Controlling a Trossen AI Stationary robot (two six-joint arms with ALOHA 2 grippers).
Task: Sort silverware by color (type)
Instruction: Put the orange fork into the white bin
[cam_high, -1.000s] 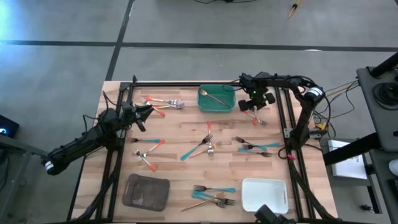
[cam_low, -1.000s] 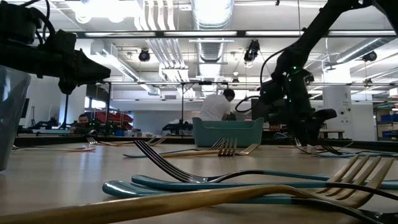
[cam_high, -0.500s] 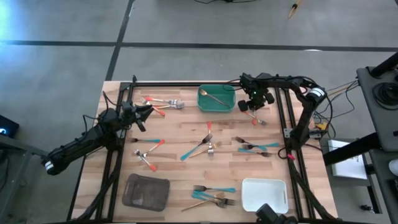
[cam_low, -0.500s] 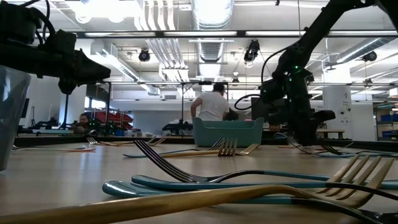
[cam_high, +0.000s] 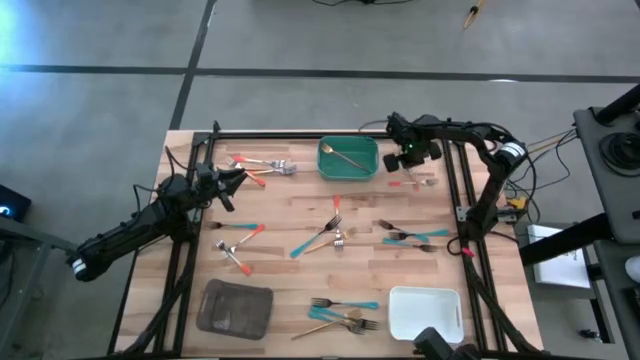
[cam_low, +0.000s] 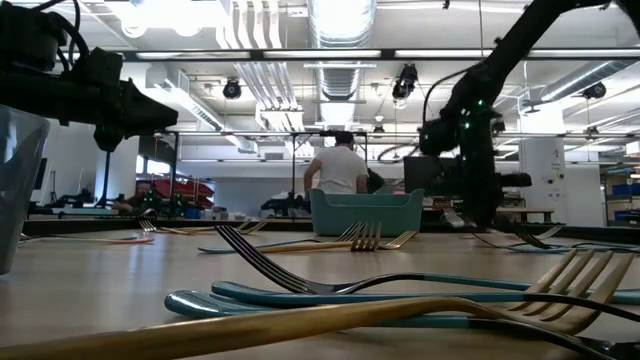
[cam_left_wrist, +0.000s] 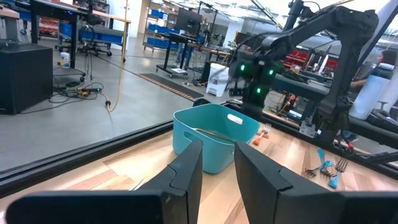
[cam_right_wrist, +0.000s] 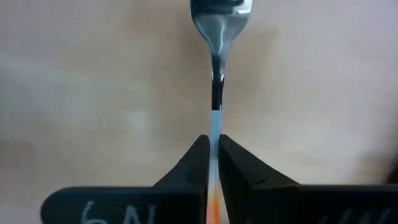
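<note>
While the left gripper (cam_high: 232, 178) hangs above the tabletop (cam_high: 300, 210), fingers slightly apart, it holds nothing. The right gripper (cam_high: 408, 160) has its fingers clamped on a fork (cam_right_wrist: 216, 93) beside the green tray (cam_high: 347, 158).

Right pincer (cam_right_wrist: 211, 163): closed from partly open onto the handle of a red-orange-handled metal fork (cam_right_wrist: 216, 74), shifted slightly toward the table's far edge beside the teal bin. Background person in white shirt (cam_low: 337, 168): moved leftward behind the bin.
</note>
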